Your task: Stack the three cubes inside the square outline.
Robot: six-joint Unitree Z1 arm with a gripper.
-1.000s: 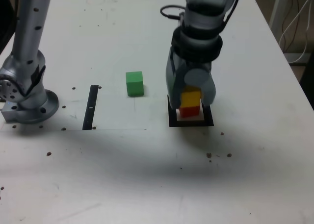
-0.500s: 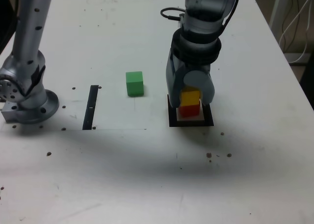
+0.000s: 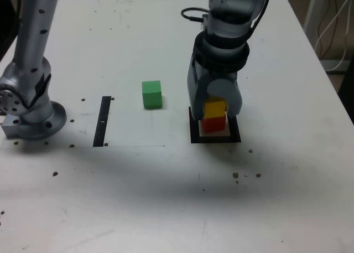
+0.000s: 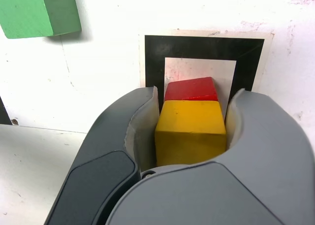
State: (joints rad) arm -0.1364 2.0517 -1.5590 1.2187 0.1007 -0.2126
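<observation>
Black strip (image 3: 102, 122): lying on the white table (image 3: 166, 197), far left.
Green cube (image 3: 151, 94): sitting alone, left of the square outline (image 3: 194, 133).
Red cube (image 3: 213, 124): resting inside the outline.
Yellow cube (image 3: 214, 108): sitting atop the red.
Hand (image 3: 215, 102): clamping the yellow cube.

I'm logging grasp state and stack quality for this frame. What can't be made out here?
- Whether the end effector grips or merely brackets the yellow cube: contact at the pads is unclear in both views.
- How squarely the yellow cube sits on the red cube: the wrist view shows only a sliver of red, and the end effector flanks the stack in the exterior view.
- The green cube: cut off by the wrist view's edge.
</observation>
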